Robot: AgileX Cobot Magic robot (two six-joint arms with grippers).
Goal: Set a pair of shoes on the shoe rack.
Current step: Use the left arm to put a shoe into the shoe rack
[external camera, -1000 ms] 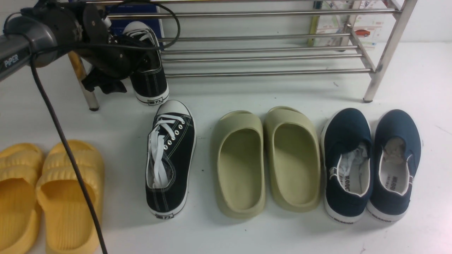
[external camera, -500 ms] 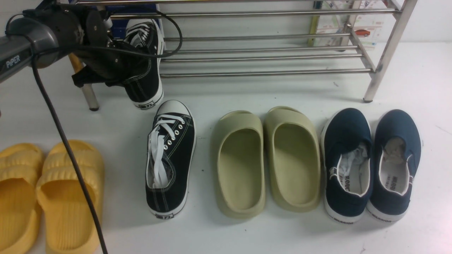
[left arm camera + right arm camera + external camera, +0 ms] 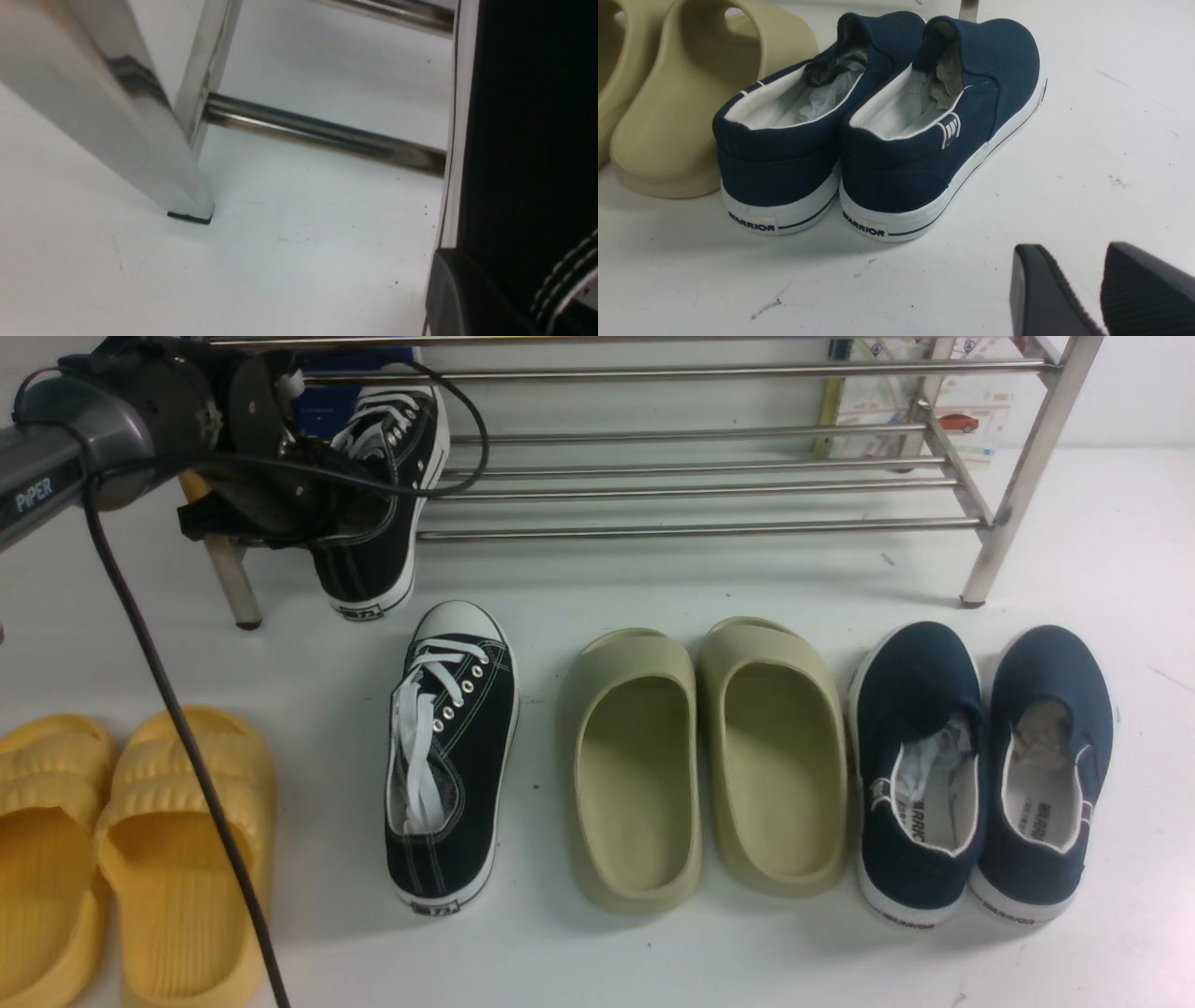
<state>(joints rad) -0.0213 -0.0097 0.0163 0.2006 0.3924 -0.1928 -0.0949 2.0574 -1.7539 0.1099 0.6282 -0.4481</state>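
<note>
Firmly pinched in the left gripper (image 3: pixel 313 518): one black canvas sneaker (image 3: pixel 383 513), held clear of the white floor (image 3: pixel 653 961), long axis tilted, heel label low and toward the camera, white laces and toe aimed up and away at the left end of the shoe rack (image 3: pixel 709 530), all shiny round steel bars. Just below, flat on the floor, the second sneaker (image 3: pixel 453 756), white rubber toe cap pointing at the rack, long axis front to back, loose laces tucked into its opening. Farther right, paired olive-beige foam slippers (image 3: pixel 700 765), smooth and rounded, then navy slip-ons (image 3: pixel 980 775) stuffed with crumpled white paper (image 3: pixel 831 88). Far left, ribbed yellow slippers (image 3: pixel 121 859) crossed by a black cable (image 3: pixel 161 691). Near the navy heels, right gripper (image 3: pixel 1064 254) hovering, dark ribbed fingers spread apart.
</note>
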